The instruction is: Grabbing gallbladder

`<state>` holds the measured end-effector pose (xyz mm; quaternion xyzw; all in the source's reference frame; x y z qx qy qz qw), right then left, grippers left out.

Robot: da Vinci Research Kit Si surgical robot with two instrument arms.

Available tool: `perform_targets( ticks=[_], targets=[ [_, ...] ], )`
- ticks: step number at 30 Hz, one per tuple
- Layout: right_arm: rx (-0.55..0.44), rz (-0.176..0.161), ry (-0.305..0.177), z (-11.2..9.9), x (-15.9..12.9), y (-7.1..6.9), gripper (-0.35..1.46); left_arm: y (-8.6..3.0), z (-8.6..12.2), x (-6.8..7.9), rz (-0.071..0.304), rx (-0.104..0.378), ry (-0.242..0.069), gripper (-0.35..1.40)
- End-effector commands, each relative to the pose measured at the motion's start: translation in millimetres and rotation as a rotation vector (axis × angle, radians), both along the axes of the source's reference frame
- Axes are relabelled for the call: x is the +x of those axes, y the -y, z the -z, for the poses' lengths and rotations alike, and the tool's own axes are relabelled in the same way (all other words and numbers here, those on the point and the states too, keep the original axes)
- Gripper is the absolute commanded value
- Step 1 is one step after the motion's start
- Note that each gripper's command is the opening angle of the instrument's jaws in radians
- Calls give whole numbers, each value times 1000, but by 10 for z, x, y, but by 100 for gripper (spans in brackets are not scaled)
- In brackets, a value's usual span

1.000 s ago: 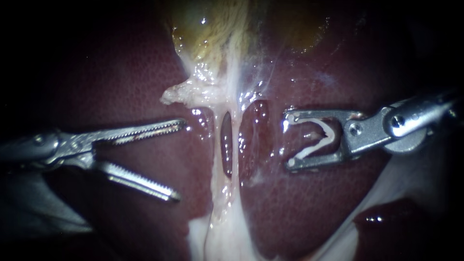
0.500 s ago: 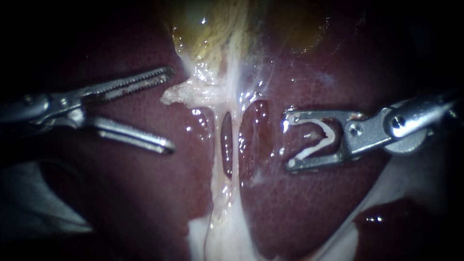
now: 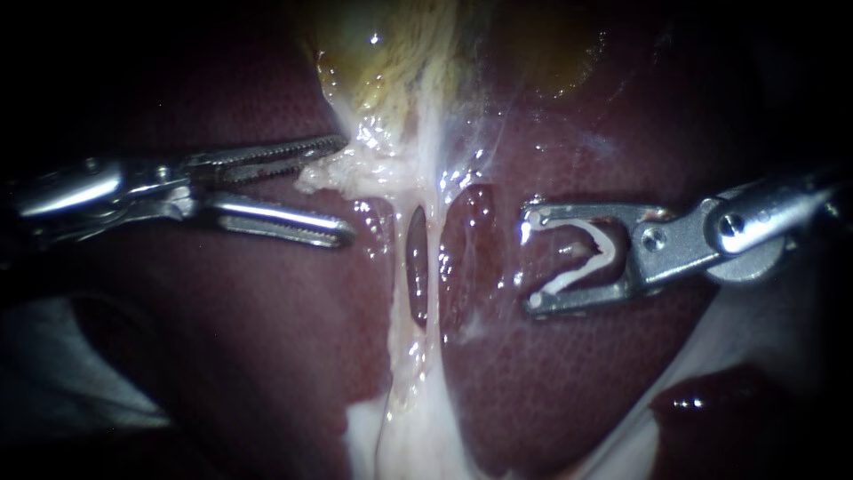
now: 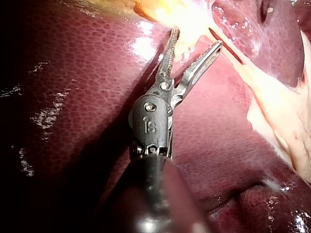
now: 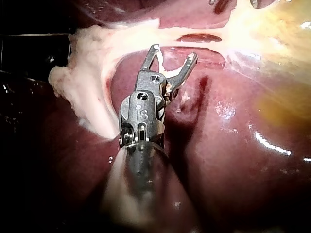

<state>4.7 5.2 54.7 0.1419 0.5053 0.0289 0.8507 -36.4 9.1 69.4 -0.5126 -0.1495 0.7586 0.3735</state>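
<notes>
Approach of the left instrument [image 3: 345, 190] to the lower end of the gallbladder [image 3: 391, 62], endoscope view. Over the last second its serrated jaws rise from a lower position over the liver [image 3: 222, 356], narrow from a wide gape to a moderate one, and advance rightward. They now stand partly open with nothing gripped. The upper jaw tip lies at the edge of the pale tissue flap [image 3: 355, 169] that hangs from the gallbladder's lower margin, and the lower jaw tip lies just below it over bare liver. In the left wrist view, the left instrument [image 4: 197, 37] shows the same gap, with pale yellow tissue of the gallbladder [image 4: 187, 14] between and just ahead of the jaw tips. The gallbladder itself, yellow-green and glistening, occupies the upper centre and has not shifted against the liver. Below it, two pale strands [image 3: 435, 293] descend side by side with a dark slit between them, undisturbed. Further right, well apart from the strands, the right instrument [image 3: 530, 260] holds its place unchanged, its jaws standing wide around a white clip [image 3: 586, 253] seated between them. Judgement: the reach is nearly complete but the grasp is not yet made. The jaws straddle only the flap's margin, so a closure here would likely catch a thin edge, and a slightly deeper bite seems needed.
</notes>
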Motion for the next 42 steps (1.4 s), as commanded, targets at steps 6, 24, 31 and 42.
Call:
perform_targets(
  ticks=[6, 24, 31, 42],
  targets=[
    [0, 0, 0, 0, 0, 0, 50, 4, 8, 0, 19, 47, -5, 0],
    [0, 0, 0, 0, 0, 0, 50, -5, 53, 17, 19, 181, -2, -35],
    [0, 0, 0, 0, 0, 0, 50, -41, 98, 39, 31, 208, 8, -35],
    [0, -1, 0, 0, 0, 0, 50, -51, 98, 54, 52, 208, 2, -35]
  ],
)
